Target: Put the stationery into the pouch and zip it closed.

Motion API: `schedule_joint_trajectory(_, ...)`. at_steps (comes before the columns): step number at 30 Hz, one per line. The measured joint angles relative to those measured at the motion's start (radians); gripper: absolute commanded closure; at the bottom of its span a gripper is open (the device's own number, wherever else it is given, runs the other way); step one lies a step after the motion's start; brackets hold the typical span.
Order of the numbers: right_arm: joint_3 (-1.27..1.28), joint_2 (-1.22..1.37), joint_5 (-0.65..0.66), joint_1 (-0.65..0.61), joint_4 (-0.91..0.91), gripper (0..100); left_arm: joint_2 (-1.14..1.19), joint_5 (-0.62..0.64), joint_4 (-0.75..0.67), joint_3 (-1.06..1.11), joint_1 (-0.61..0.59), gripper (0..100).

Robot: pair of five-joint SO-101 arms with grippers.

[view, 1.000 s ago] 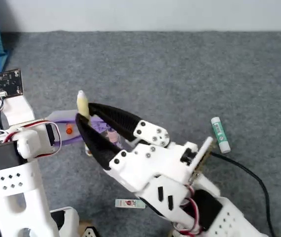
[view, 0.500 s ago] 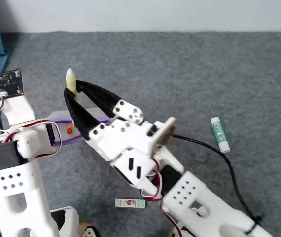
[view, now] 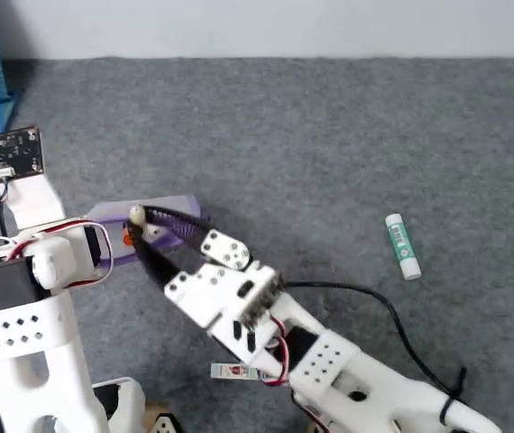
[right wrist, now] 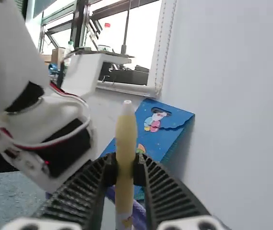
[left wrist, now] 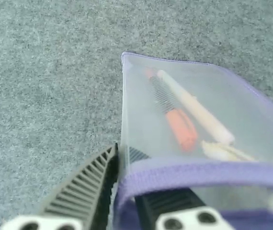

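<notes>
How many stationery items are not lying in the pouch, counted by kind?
Pen, held by the right end effector: 1
Glue stick: 1
Small white bar, perhaps an eraser: 1
Total: 3

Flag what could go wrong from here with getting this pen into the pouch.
1. The right end effector pinches the cream pen upright. If the pen meets the pouch rim, it may pivot or slip.
2. The left end effector grips just one edge of the pouch, so a push could drag it or close its mouth.
3. The small labelled item lies partly under the right arm and could get swept aside.
</notes>
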Motion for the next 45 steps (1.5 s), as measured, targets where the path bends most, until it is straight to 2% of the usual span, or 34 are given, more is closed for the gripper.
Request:
schedule_joint_trajectory(2, 0.002, -0.051, 0.0, -0.023, 0.069, 97.4, 0.0, 0.0, 0.0, 0.0, 0.0, 99)
schedule_joint_trajectory(6, -0.011, -0.137, 0.0, -0.049, 0.296, 83.5, 0.0, 0.0, 0.0, 0.0, 0.0, 99)
schedule_joint_trajectory(8, -0.025, -0.157, 0.0, -0.049, 0.408, 79.7, 0.0, 0.0, 0.0, 0.0, 0.0, 99)
schedule_joint_trajectory(16, -0.061, -0.313, -0.009, -0.043, 0.749, 86.9, 0.0, 0.0, 0.0, 0.0, 0.0, 99)
schedule_joint_trajectory(24, -0.204, -0.48, -0.219, 0.098, 1.123, 90.4, 0.0, 0.0, 0.0, 0.0, 0.0, 99)
schedule_joint_trajectory(30, -0.278, -0.493, -0.242, 0.152, 1.28, 90.5, 0.0, 0.0, 0.0, 0.0, 0.0, 99)
schedule_joint_trajectory(37, -0.345, -0.493, -0.362, 0.265, 1.637, 90.3, 0.0, 0.0, 0.0, 0.0, 0.0, 99)
schedule_joint_trajectory(42, -0.342, -0.46, -0.37, 0.301, 1.844, 90.1, 0.0, 0.0, 0.0, 0.0, 0.0, 99)
schedule_joint_trajectory(45, -0.325, -0.387, -0.33, 0.304, 1.933, 90.0, 0.0, 0.0, 0.0, 0.0, 0.0, 99)
